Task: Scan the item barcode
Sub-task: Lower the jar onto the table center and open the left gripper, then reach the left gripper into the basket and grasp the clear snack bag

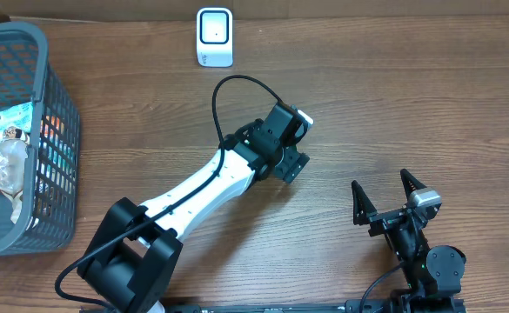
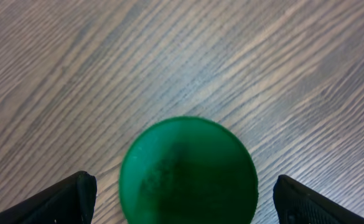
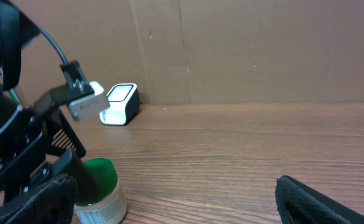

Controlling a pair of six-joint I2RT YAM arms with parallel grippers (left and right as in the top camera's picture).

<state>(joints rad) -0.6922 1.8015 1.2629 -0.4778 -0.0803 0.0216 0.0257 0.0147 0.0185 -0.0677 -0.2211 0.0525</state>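
The left tool (image 2: 185,199) hangs spread over the jar (image 3: 104,186), jaws clear of its lid, so the jar stands free on the tabletop (image 1: 393,104), well apart from the scanner (image 1: 214,36). The right tool (image 1: 383,193) sits spread and empty, out of the way.

Grey basket (image 1: 63,130) — far left on wooden table (image 1: 411,104).

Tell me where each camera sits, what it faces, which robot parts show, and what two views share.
Overhead: above the table, looking straight down; left gripper, right gripper, scanner, basket.
Left wrist: faces down onto the green lid, left fingers either side.
Right wrist: looks low across the table to the wall; right fingers at bottom corners.
Shared: both wrist views show the green lid.
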